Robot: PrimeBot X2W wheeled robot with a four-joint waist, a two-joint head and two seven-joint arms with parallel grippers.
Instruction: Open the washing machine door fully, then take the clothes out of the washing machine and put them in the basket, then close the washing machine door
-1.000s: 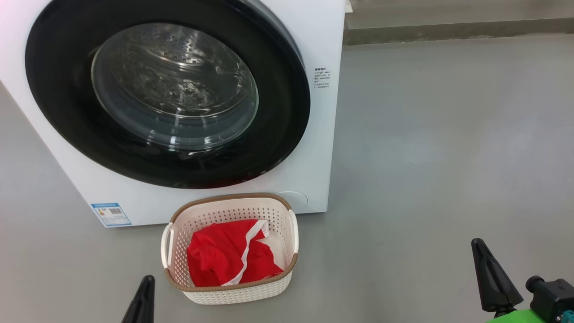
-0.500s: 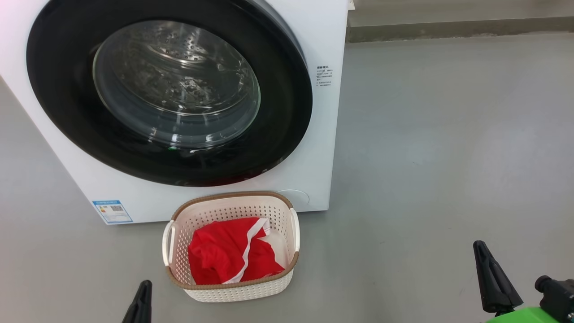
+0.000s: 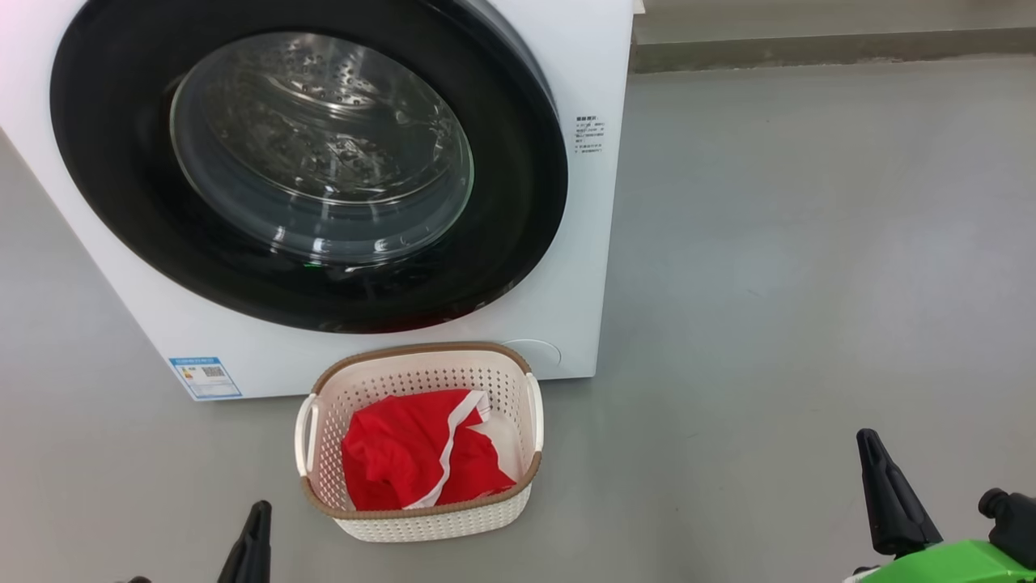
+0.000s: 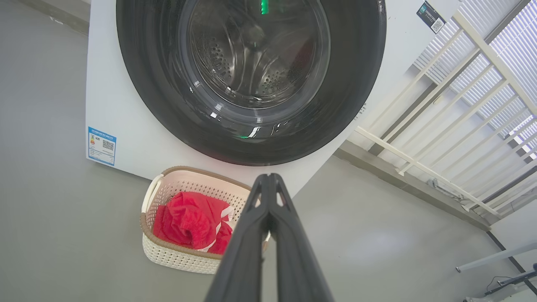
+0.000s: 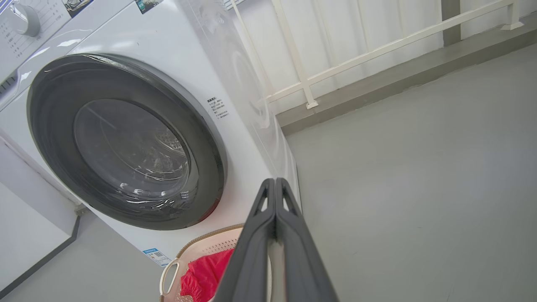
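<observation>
The washing machine (image 3: 595, 267) stands at the upper left, and its door (image 3: 518, 202) lies flat against the front, shut, with the steel drum visible through the glass. On the floor just before it sits the basket (image 3: 421, 353), holding the red clothes (image 3: 405, 461) with a white band. My left gripper (image 3: 257, 518) is shut and empty at the bottom, left of the basket. Far to the right, my right gripper (image 3: 870, 453) is shut and empty. The left wrist view shows the left gripper (image 4: 268, 179) pointing at the basket (image 4: 168, 256) and clothes (image 4: 184, 218); the right gripper (image 5: 275, 183) is well clear of the basket (image 5: 201, 248).
Grey floor (image 3: 809, 283) spreads wide to the machine's right. A low kerb (image 3: 809, 50) runs along the back, with a white railing (image 4: 440, 126) above it. A blue label (image 3: 205, 376) marks the machine's lower left corner.
The head view has shifted slightly, so the whole picture sits a little further right and up. Both grippers stay shut; basket, clothes and door are unmoved.
</observation>
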